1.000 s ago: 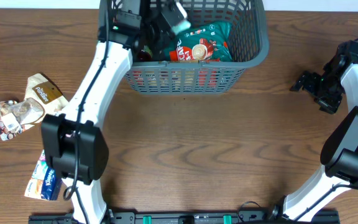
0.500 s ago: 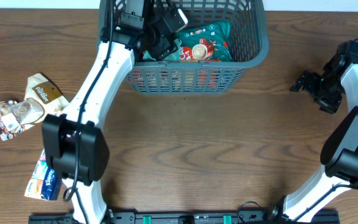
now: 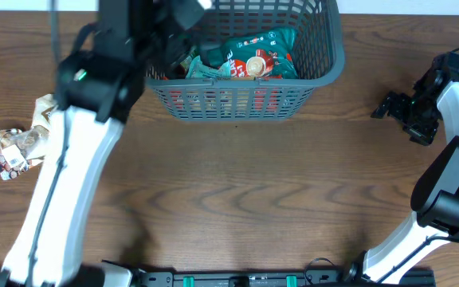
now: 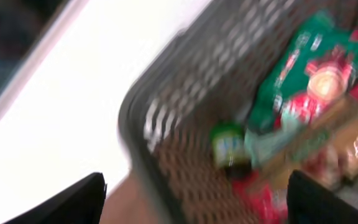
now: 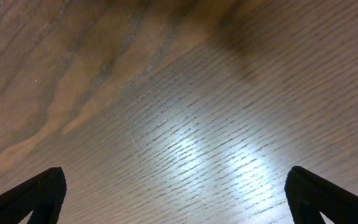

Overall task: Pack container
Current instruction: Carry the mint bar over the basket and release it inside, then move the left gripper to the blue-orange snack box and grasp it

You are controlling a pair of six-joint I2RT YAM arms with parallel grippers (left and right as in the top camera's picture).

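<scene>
Left gripper is standing wide and empty, opened moments ago | arm is lifting clear of container | loose packets are awaiting packing.

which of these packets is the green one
The green packet lies in the container, red panel and cup picture on its face; the beige packet and the whitish packet sit outside on the table.
</scene>
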